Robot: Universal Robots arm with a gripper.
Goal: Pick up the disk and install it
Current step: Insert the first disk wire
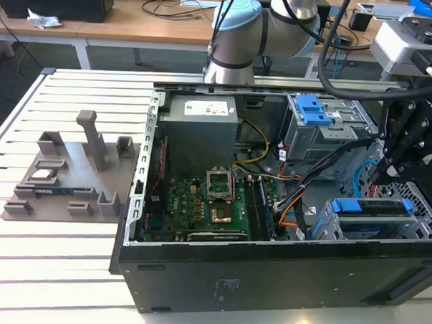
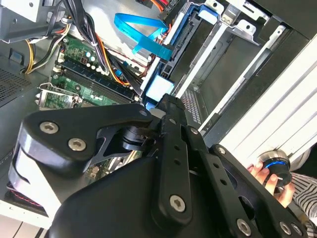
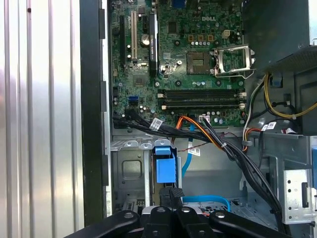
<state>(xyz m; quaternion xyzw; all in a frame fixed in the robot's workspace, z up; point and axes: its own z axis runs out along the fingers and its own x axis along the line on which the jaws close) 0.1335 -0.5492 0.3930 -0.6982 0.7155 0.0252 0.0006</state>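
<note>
I see the disk (image 1: 371,212) lying flat in its bay at the front corner of the open computer case (image 1: 268,272), long axis along the case front wall. My gripper (image 1: 388,169) hangs just above it; its jaws look closed, empty.

Open case, green motherboard (image 3: 188,59) with bare CPU socket (image 3: 200,59) and two long RAM slots (image 3: 200,95) below it. Black, orange and yellow cable bundles (image 3: 208,136) cross over the metal drive bay (image 3: 130,171). Blue disk bracket (image 3: 165,168) sits in the bay, gripper (image 3: 172,191) tips hovering above it. Slatted table (image 3: 39,119) beside the case wall.
</note>
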